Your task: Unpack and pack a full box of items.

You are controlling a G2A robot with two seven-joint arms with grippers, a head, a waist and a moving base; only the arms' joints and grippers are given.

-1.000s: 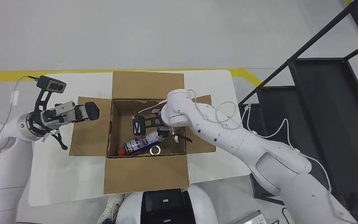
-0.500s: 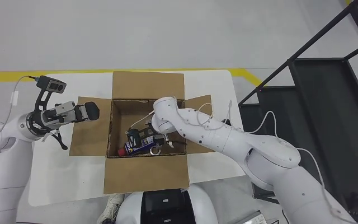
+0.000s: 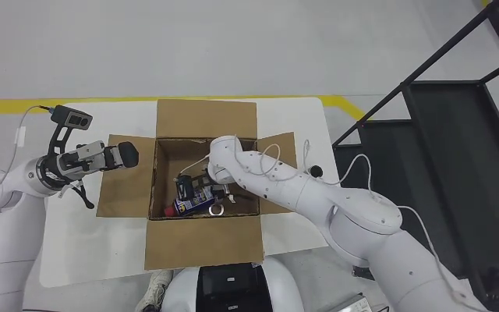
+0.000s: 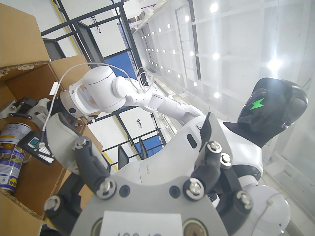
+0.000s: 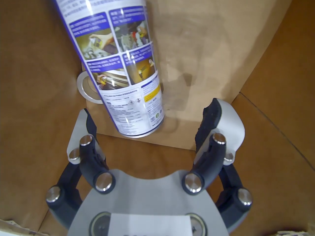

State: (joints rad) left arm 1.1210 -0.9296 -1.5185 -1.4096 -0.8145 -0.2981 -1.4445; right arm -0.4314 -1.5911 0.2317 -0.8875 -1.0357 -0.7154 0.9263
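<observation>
Right jaws have slid toward the can (image 5: 118,57) (its top cut off).

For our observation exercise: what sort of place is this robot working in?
Probably an industrial hall or robot test lab: a high white roof with rows of ceiling lights, a yellow floor line, and black metal steps beside the table.

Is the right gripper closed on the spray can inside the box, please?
No, the right gripper is open, its fingers spread on either side of the spray can without touching it.
</observation>
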